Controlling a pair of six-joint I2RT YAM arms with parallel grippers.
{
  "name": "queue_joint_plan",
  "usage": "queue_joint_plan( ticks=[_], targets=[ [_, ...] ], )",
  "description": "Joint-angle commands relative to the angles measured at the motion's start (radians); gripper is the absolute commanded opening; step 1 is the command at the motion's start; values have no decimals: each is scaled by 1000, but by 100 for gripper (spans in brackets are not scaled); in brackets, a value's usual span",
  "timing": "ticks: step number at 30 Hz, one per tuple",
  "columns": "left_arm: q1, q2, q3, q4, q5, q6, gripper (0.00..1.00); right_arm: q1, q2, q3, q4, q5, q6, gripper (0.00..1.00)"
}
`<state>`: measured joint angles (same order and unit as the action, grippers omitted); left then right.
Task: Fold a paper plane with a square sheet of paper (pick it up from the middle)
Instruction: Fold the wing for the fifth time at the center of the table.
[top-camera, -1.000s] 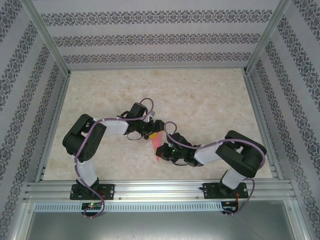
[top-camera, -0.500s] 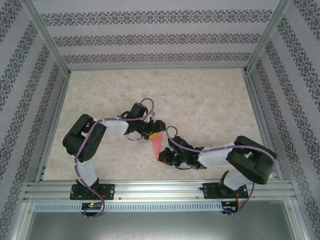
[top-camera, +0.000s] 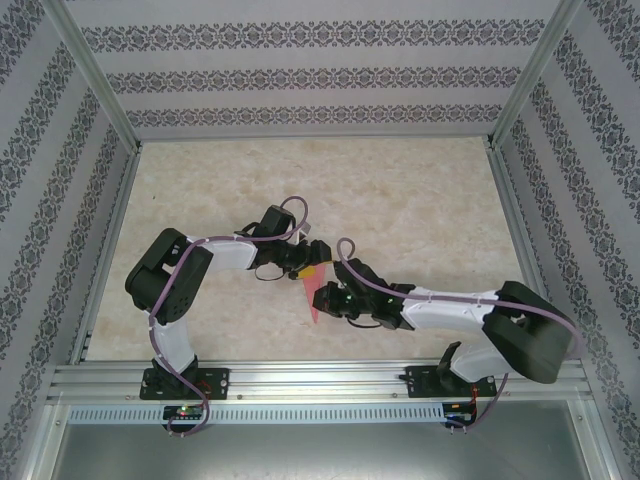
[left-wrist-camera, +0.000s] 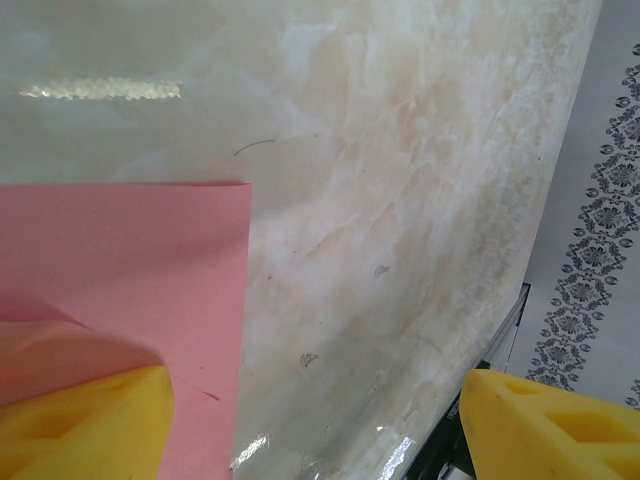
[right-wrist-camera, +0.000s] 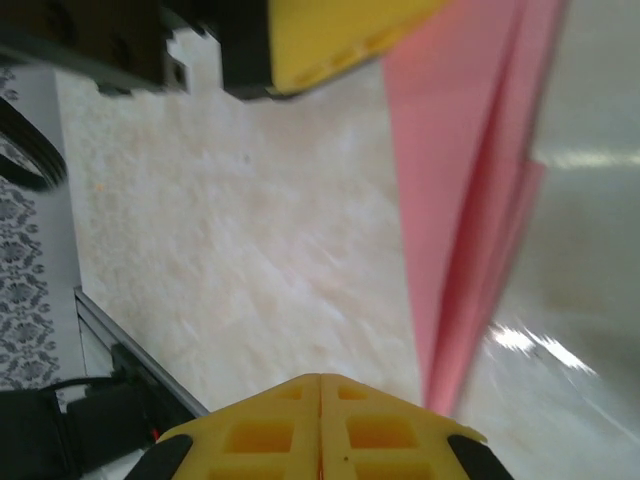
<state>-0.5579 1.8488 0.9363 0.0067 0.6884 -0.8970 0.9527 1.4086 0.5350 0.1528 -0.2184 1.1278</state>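
Most folds look finished: narrow pink-red paper dart (top-camera: 311, 300) lies toward the marbled table's (top-camera: 400, 200) near edge; left gripper (left-wrist-camera: 320, 410) spread, right gripper (right-wrist-camera: 320, 390) pressed together.

We see the paper (left-wrist-camera: 120, 250) as a thin, matt pink sheet, smooth apart from its sharp creases. The table (left-wrist-camera: 400, 180) looks like polished pale marble, glossy enough to carry streaks of light. The left claw (left-wrist-camera: 315, 425) and right claw (right-wrist-camera: 320, 400) have matt yellow plastic pads with moulded hollows. The rails (top-camera: 320, 378) are brushed metal. The arms (top-camera: 450, 305) wear smooth black and white plastic shells.
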Motion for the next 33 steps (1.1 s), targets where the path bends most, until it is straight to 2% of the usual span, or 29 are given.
queue_joint_plan(
  ticks=[1,9,13,20,28,33],
  targets=[
    [-2,54,-13,-74,-74,38,77,-8,85,30,98,15,26,8],
    [-2,58,-13,-67,-70,36,77,14,216,-46,227,-56,89,6],
    [-2,59,-12,-66,-72,33,77,55,245,-67,221,-71,102,6],
    [-3,58,-14,-68,-73,34,77,96,191,-117,129,-46,113,4],
    [-2,57,-19,-65,-75,31,77,124,163,-124,77,-77,98,4],
    [-2,51,-21,-63,-73,29,77,121,76,-99,16,21,72,4]
  ],
)
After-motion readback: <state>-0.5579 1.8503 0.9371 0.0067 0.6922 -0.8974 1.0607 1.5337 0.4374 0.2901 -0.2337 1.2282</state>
